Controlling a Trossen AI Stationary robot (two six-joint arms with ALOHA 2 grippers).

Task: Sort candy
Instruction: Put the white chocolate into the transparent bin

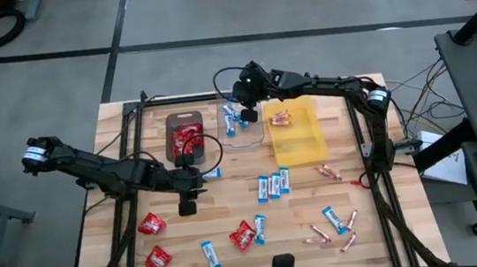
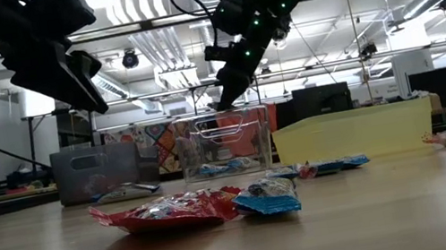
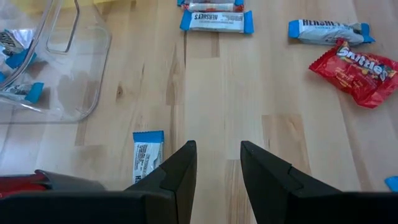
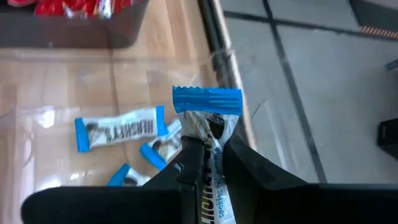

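Candy lies scattered over the wooden table (image 1: 229, 214): red Skittles packets (image 1: 242, 234), blue-and-white Hershey's bars (image 1: 274, 183) and thin pinkish sticks (image 1: 330, 173) toward the right side. Right gripper (image 4: 212, 149) hangs over the clear tray (image 1: 239, 124), pinching a blue-and-white bar (image 4: 208, 115) upright between its fingers; several bars (image 4: 118, 134) already lie in that tray. Beside it, the dark tray (image 1: 184, 135) holds red packets and the yellow tray (image 1: 302, 145) holds pink sticks (image 1: 279, 118). Left gripper (image 3: 217, 165) hovers above bare wood near the table's middle, fingers spread apart and holding nothing, with one bar (image 3: 147, 155) lying just beside its finger
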